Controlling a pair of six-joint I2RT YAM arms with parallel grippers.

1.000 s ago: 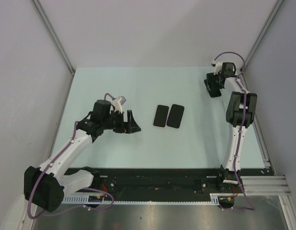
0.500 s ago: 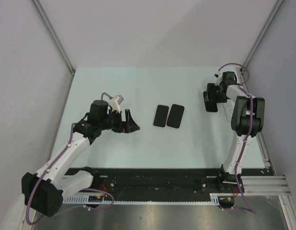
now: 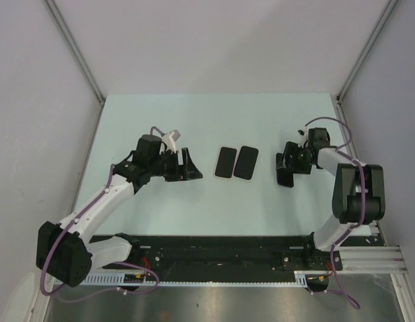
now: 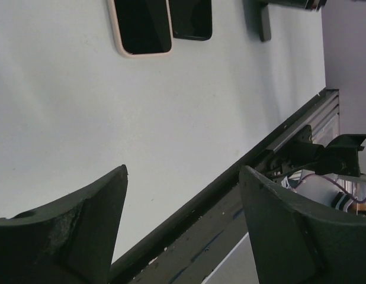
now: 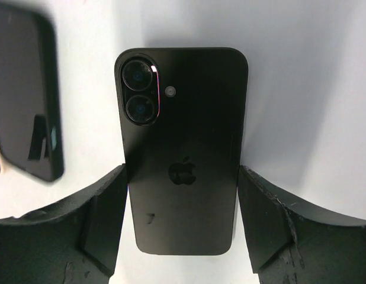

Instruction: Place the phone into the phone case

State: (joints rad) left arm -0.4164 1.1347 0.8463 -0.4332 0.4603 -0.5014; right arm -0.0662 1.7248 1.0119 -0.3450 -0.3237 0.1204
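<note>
The left hand (image 3: pixel 192 166), reaching out from the black rail (image 3: pixel 221 249) at the near edge, hangs high over the pale surface (image 3: pixel 160 121), left of the middle. Its two dark fingers stand well apart with only bare surface between them (the wrist view shows that plainly). It points toward the two flat things lying mid-surface.

The right hand (image 3: pixel 283 171) sits low on the other side of them, nearer the right edge. Its fingers are spread too, and they grip the phone. From above, this hand's fingers overlap the phone. In its own wrist view the phone appears framed between the two fingers.

The phone (image 3: pixel 246 162) is held just above the surface, about midway between the near and far edges. It is back up and black, with two camera lenses in a raised oval at one corner and a logo mid-back. Its long sides run roughly near to far.

Away from it, toward the left edge, lie the two flat things, much the same outline, one dark in the middle with a pale cream rim. The two lie parallel and very close; whether their edges touch I can't tell. The phone is outside the case.

Beyond them, grey walls (image 3: pixel 214 47) close the surface in at the far, left and right edges.
</note>
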